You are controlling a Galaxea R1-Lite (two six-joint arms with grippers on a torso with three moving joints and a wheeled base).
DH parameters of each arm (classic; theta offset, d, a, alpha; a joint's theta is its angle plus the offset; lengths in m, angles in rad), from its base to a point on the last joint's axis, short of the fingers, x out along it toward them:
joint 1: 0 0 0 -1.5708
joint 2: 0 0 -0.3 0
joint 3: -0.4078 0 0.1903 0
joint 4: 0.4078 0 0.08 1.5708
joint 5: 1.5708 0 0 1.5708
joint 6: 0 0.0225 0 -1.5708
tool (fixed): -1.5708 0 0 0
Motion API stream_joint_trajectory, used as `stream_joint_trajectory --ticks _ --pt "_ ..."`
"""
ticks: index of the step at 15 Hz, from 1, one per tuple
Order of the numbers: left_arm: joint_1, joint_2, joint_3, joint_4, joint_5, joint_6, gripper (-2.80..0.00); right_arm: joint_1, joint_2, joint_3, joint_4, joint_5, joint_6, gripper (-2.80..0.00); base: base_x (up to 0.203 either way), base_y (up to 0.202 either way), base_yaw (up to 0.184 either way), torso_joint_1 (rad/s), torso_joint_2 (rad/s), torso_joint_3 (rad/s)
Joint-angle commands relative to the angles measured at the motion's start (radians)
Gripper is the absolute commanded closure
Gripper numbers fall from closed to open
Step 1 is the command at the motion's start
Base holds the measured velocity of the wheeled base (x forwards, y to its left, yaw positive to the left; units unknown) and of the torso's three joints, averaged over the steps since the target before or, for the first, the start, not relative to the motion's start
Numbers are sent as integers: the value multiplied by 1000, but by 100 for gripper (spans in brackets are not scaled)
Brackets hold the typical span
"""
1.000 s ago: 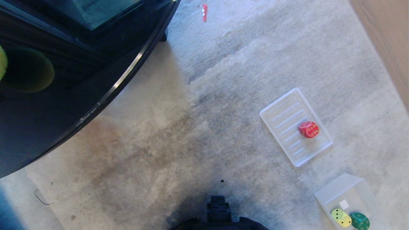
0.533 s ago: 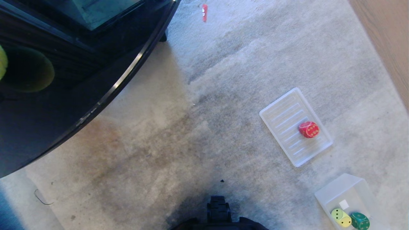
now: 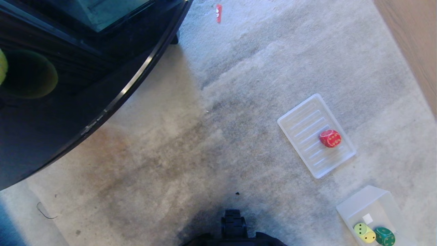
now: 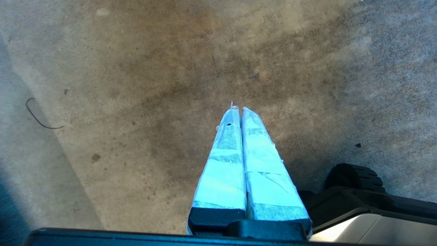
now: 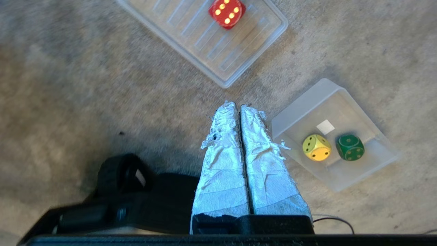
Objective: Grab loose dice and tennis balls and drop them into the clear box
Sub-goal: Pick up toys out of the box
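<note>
A red die (image 3: 330, 138) (image 5: 226, 12) lies on a flat ribbed tray (image 3: 300, 124) (image 5: 239, 51) on the carpet. The clear box (image 3: 358, 203) (image 5: 307, 102) stands nearer me at the lower right, with a yellow die (image 3: 364, 232) (image 5: 316, 147) and a dark green die (image 3: 385, 236) (image 5: 350, 147) inside. A sliver of a tennis ball (image 3: 2, 66) shows at the far left edge, on the black table. My right gripper (image 5: 238, 106) is shut and empty, hanging over carpet between tray and box. My left gripper (image 4: 238, 108) is shut and empty above stained carpet. Neither gripper shows in the head view.
A glossy black table (image 3: 85, 102) fills the upper left. Wood flooring (image 3: 409, 34) borders the carpet on the right. A small red object (image 3: 219, 13) lies far ahead, a thin wire loop (image 3: 44, 212) at the lower left. My base (image 3: 234, 227) is at the bottom centre.
</note>
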Motion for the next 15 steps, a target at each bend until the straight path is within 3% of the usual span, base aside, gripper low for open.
stream_joint_trajectory --ticks 1,6,7,11,15 --pt "0 0 0 0 2 -1 0 -5 267 -30 -68 -10 9 0 0 0 0 0 0 0" --pt "0 0 0 0 1 -1 0 -14 658 -73 -277 7 90 0 0 0 0 0 0 0" --pt "0 0 0 0 1 -1 0 -16 721 -78 -323 22 117 -280 0 0 0 0 0 0" --pt "0 0 0 0 1 -1 0 -22 930 -94 -522 47 141 -280 0 0 0 0 0 0" --pt "0 0 0 1 1 -1 0 -32 1048 -128 -708 56 70 -280 0 0 0 0 0 0"
